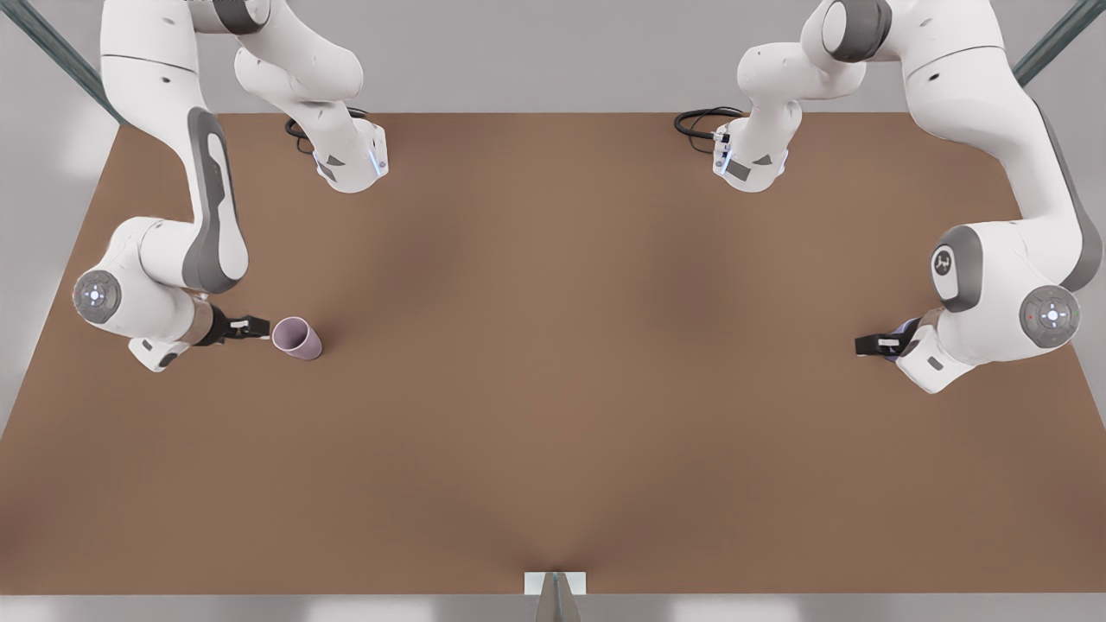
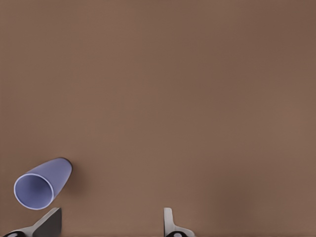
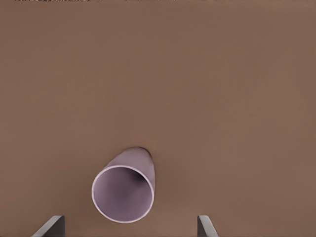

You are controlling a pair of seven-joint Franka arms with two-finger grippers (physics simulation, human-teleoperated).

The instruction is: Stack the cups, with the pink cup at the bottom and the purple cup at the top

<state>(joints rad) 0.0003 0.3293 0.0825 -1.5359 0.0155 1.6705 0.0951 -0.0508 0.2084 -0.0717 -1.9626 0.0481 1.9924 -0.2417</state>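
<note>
Right gripper [image 1: 259,328], at the front view's left: fingers spread wide, nothing held, just beside the small pale pink tapered plastic cup [image 1: 297,338]. That cup stands upright on the brown table [image 1: 553,389], mouth up, axis vertical.

Left gripper [image 1: 874,345], front view's right: parted wide, empty, above the bluish lavender-purple tapered cup [image 2: 41,183], also upright.

Judgement: both light, stiff, smooth-walled; pinch across the rim or upper wall.

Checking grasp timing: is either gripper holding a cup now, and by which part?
Nothing is held. The right gripper is open near the pink cup; the left gripper is open beside the purple cup.
</note>
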